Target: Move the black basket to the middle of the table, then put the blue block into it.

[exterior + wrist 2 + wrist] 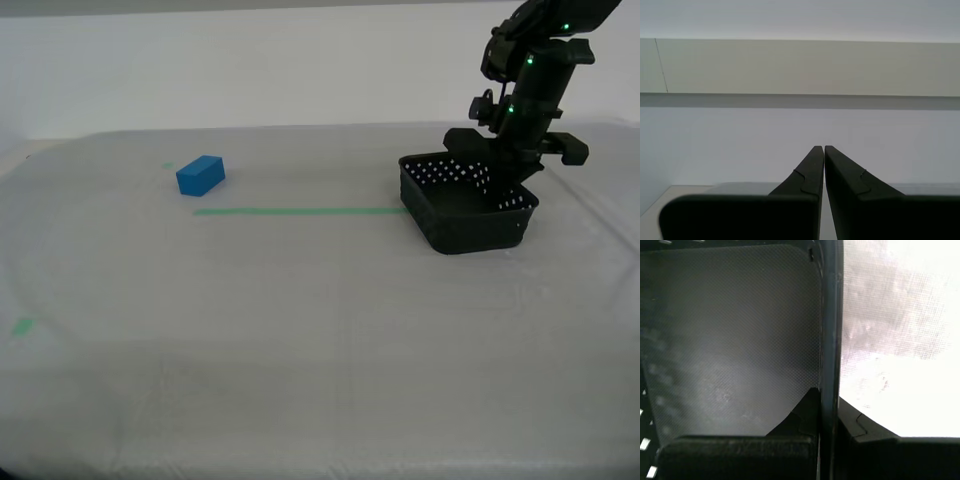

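Pincer first: my first pincer (829, 412) is clamped on the basket's (465, 205) far wall, one finger inside and one outside, as its wrist view shows. My second pincer (824, 150) is closed on nothing, pointing at a bare wall, away from the work.

Going down in size – the worktop (300, 340) is wide and pale, with a green tape line (300, 211) running toward the basket. The basket sits toward the exterior view's right, not yet central; it looks light and stiff, so the rim grip should drag it. The block (201, 174) lies well apart, toward that view's left – small, rigid, smooth, best pinched across its short sides.
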You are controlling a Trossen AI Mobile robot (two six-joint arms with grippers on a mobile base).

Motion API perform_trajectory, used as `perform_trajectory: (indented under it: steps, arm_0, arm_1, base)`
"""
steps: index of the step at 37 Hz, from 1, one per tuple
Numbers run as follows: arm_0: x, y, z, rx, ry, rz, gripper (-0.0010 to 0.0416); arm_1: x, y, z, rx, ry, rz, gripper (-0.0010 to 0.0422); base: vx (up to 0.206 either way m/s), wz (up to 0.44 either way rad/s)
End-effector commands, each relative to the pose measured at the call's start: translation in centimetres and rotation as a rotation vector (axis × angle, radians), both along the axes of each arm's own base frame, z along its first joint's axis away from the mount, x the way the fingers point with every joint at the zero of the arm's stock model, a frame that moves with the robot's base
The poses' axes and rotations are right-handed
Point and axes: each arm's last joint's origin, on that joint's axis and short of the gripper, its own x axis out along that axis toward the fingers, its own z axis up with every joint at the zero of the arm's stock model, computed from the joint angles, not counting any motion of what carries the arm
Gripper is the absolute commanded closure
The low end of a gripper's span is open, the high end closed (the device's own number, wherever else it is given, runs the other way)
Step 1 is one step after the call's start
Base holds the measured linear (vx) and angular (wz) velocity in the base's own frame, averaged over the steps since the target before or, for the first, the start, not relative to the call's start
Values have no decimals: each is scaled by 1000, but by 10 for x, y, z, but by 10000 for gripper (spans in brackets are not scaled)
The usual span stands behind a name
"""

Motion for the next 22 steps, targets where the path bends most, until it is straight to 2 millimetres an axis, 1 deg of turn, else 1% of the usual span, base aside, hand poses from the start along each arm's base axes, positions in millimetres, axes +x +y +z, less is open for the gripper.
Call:
perform_trajectory:
  steps: [1, 7, 14, 22]
  arm_0:
    - [0, 2, 7, 29, -10, -8, 407]
    - [-2, 5, 25, 40, -49, -21, 407]
    - [-7, 6, 51, 53, -96, -32, 407]
    - [-15, 5, 73, 38, -116, -49, 407]
  arm_1:
    - [0, 0, 1, 2, -5, 0, 412]
    - [0, 0, 1, 2, -5, 0, 412]
    - [0, 0, 1, 2, -5, 0, 412]
    - [0, 0, 1, 2, -5, 1, 412]
  base:
    - [0, 0]
    - [0, 0]
    - [0, 0]
    - [0, 0]
